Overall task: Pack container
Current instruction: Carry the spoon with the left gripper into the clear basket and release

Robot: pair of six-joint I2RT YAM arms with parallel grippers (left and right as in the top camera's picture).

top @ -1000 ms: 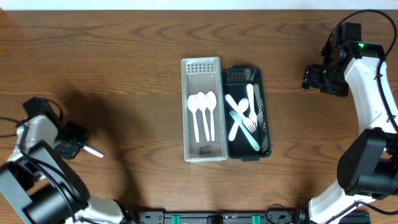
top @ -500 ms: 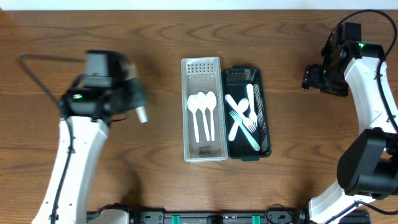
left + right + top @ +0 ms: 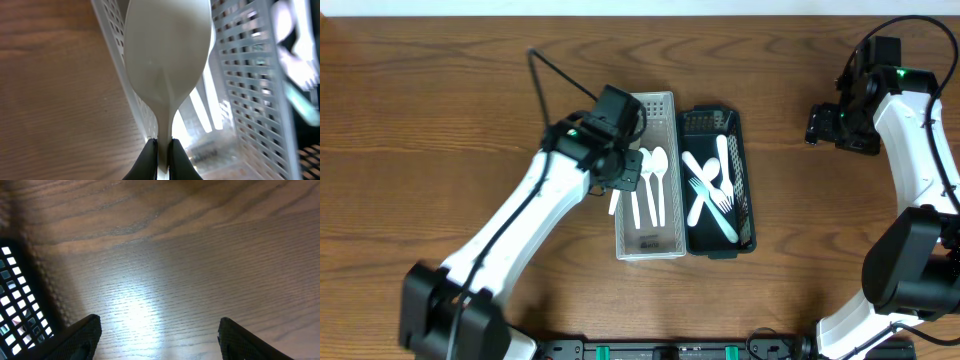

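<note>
Overhead: the left pincer point(image 3: 622, 168) hangs at the left wall of the white tray point(image 3: 645, 247), carrying a white spoon point(image 3: 614, 203). What appears to be the spoon's handle pokes out just beside that wall. More spoons point(image 3: 658, 175) lie lengthwise inside the tray. The dark tray point(image 3: 715, 248) touches the white one on its right and holds crossed forks and a spoon. The right pincer point(image 3: 817, 124) sits well apart over the bare counter point(image 3: 470, 80).

Left wrist: the left pincer point(image 3: 162, 150) is clamped on the white spoon point(image 3: 167, 60) at its narrow neck. The bowl points away, straddling the perforated wall of the white tray point(image 3: 240, 75), with the wood of the counter point(image 3: 50, 100) to one side. The spoon looks like thin moulded plastic: very light, fairly stiff and smooth. It would likely swivel or slip if pinched loosely, so the neck or upper handle seems the sensible hold. It probably needs to move inward, clear of the wall, and be let go low so it does not bounce out.

Right wrist: the right pincer point(image 3: 157, 325) is spread wide and holds nothing. A corner of the dark tray point(image 3: 20, 300) shows at the left edge.
</note>
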